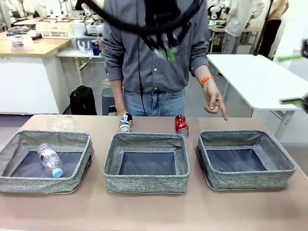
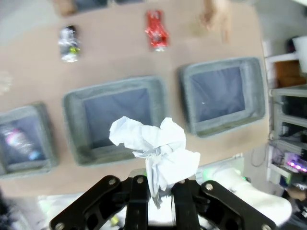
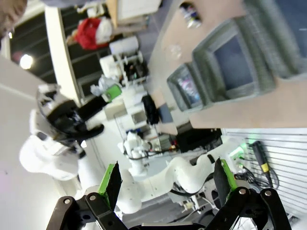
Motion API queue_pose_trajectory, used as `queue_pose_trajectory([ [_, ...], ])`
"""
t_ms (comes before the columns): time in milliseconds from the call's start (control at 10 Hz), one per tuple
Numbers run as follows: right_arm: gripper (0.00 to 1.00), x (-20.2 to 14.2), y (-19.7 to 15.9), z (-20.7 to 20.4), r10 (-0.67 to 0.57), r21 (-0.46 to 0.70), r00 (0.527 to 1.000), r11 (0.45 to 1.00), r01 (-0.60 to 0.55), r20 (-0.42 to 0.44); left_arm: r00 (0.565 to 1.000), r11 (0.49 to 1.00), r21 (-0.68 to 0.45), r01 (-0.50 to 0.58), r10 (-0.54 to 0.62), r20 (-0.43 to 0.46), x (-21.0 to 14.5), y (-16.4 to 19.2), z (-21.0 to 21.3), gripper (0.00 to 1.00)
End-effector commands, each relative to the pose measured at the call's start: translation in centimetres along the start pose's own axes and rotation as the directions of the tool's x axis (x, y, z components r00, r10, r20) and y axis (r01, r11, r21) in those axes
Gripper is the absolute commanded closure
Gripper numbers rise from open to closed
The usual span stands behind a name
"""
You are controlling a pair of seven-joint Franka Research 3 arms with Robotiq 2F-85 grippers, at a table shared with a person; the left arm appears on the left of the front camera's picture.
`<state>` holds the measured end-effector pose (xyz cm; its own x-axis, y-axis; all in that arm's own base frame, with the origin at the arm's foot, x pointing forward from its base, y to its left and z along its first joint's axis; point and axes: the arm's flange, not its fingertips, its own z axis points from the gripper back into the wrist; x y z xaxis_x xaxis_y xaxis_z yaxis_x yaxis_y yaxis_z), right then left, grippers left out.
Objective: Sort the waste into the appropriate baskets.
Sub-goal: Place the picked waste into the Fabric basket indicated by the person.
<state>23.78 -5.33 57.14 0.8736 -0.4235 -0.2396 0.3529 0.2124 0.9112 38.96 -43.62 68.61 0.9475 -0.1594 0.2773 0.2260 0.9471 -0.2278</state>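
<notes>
My left gripper (image 2: pixel 156 190) is shut on a crumpled white wad (image 2: pixel 156 146), high above the middle basket (image 2: pixel 76 143). Below lie a black-and-white can (image 2: pixel 69 43) and a red can (image 2: pixel 157 29) on the table behind the baskets. In the front view the left basket (image 1: pixel 14 180) holds a pink-labelled bottle (image 1: pixel 49 159) with a blue cap. A clear bottle (image 1: pixel 60 122) lies behind it. My left gripper (image 1: pixel 166 50) hangs blurred at the top. My right gripper (image 3: pixel 168 182) is open and empty, off the table's right side (image 1: pixel 293 79).
A person stands at the far side, one hand (image 1: pixel 215 103) pointing a finger down towards the right basket (image 1: pixel 284 175). The middle basket (image 1: pixel 144 183) and right basket show bare dark bottoms. A white table (image 1: pixel 255 77) stands behind on the right.
</notes>
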Motion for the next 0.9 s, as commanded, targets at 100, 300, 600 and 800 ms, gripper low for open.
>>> queue_pose_trajectory([
  [100,0.00,-1.6,-3.3,13.9,-0.025,-0.052,0.990,0.998,0.032,0.140,0.998,0.948,-0.316,0.040,-0.055,-0.039,-6.1,-3.7,-10.4,0.91],
  [300,0.00,-4.8,-5.8,17.5,0.002,0.129,0.978,0.991,-0.029,0.208,0.986,0.939,-0.316,0.139,-0.160,-0.042,-7.5,-10.6,-18.9,0.91],
  [600,0.00,-4.8,-5.6,17.9,-0.064,0.050,0.971,0.997,0.054,0.231,0.969,0.940,-0.281,0.195,-0.229,-0.092,-4.0,-14.5,-25.9,0.91],
  [800,0.00,-4.8,-5.6,17.9,-0.064,0.050,0.971,0.997,0.054,0.231,0.961,0.946,-0.217,0.240,-0.263,-0.083,-3.6,-15.5,-27.4,0.91],
])
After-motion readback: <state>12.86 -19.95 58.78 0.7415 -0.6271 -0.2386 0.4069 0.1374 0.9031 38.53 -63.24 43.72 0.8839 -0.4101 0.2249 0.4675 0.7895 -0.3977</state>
